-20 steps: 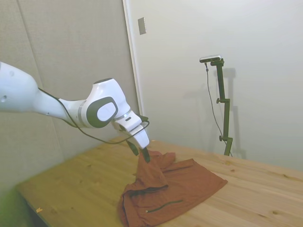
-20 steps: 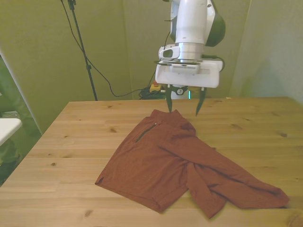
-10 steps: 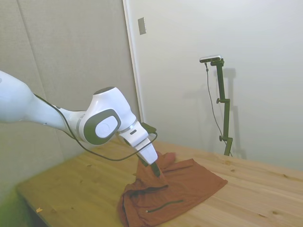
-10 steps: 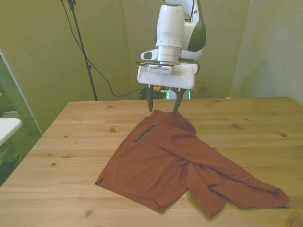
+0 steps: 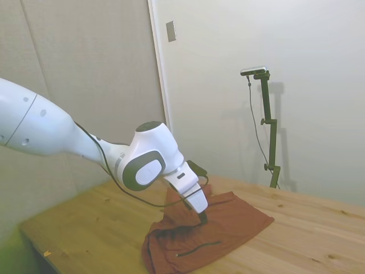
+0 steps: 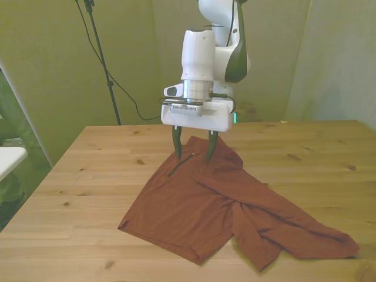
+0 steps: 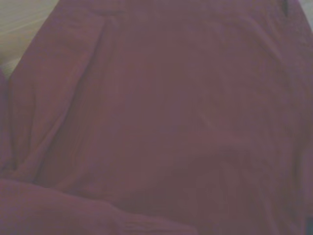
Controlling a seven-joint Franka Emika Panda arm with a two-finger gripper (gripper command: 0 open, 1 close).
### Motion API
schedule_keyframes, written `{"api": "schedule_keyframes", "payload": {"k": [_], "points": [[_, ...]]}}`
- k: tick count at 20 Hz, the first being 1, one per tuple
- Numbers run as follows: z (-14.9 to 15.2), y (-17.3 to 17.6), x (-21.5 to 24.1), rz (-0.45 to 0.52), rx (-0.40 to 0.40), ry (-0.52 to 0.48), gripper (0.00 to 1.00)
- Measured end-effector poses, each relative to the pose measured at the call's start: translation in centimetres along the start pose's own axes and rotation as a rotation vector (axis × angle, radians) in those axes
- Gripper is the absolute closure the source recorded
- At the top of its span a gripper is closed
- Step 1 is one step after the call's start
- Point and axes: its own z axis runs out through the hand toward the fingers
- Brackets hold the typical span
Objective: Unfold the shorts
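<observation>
With its fingers spread apart, the gripper (image 6: 193, 151) stands over the upper edge of the shorts (image 6: 223, 202), which lie half folded mid-frame on the table (image 6: 88, 176), so the grasp seems in hand and the next move calls for closing on the cloth

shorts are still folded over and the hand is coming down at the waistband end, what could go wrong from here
1. The hand is open, its fingers either side of the dark zipper. It could pinch two layers of the shorts and lift the fold instead of opening it.
2. One leg lies crossed over the other near the table front edge; a pull might drag it off.
3. The wrist view shows only blurred cloth, so layers are hard to tell.
</observation>
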Motion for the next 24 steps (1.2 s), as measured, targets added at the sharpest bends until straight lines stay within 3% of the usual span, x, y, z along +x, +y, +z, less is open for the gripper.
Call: {"api": "schedule_keyframes", "payload": {"k": [7,8,24], "points": [[2.5,-0.6,0.6,-0.023,0.012,-0.042,0.0],[2.9,-0.8,0.7,-0.024,0.011,-0.044,1.0],[4.4,-1.6,-0.7,-0.043,0.016,-0.086,1.0]]}}
